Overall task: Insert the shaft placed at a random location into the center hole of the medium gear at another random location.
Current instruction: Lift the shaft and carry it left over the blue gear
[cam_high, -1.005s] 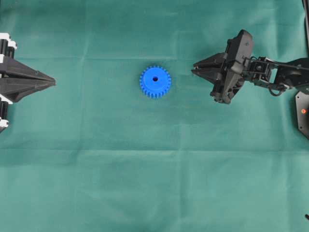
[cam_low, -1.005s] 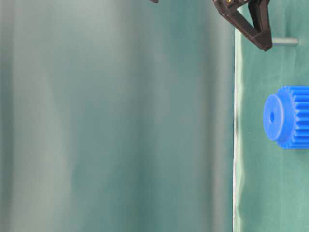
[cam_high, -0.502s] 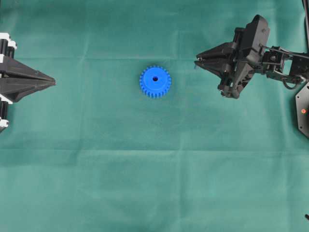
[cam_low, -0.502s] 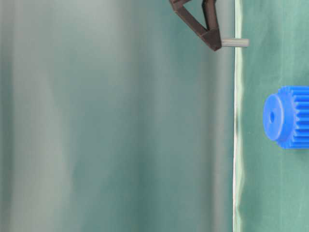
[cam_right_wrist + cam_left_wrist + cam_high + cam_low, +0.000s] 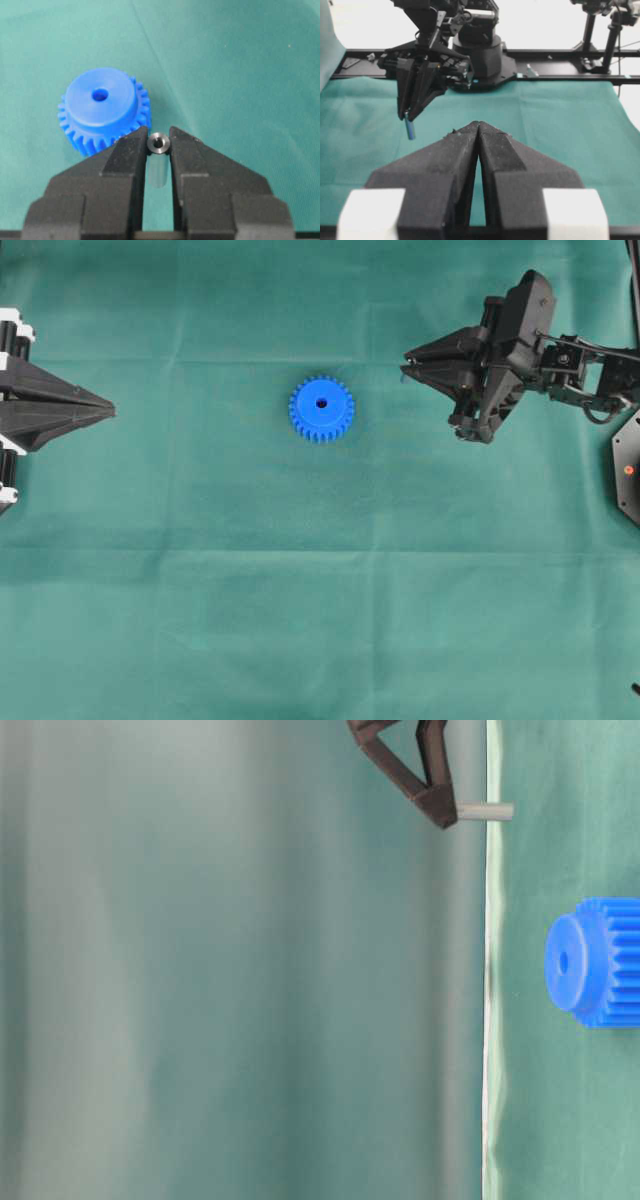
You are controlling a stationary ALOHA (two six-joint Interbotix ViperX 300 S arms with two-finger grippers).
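The shaft [image 5: 158, 143] is pinched between the fingertips of your right gripper [image 5: 408, 370], lifted clear of the green cloth [image 5: 300, 590] toward the tabletop's far right corner; in the table-level view its long axis points straight down at the cloth, the lower end free. It is a short, smooth, silvery-grey metal pin, and the right wrist view shows its top end with a small bore. The medium gear [image 5: 322, 409] lies flat near the tabletop's middle, well apart from the pin and toward the left edge from it: bright blue matte plastic, fine teeth around the rim, a raised round hub with the center hole [image 5: 322, 402] facing up. Your right arm is much nearer; the left gripper [image 5: 108, 407] rests at the left edge, fingers pressed together on nothing.
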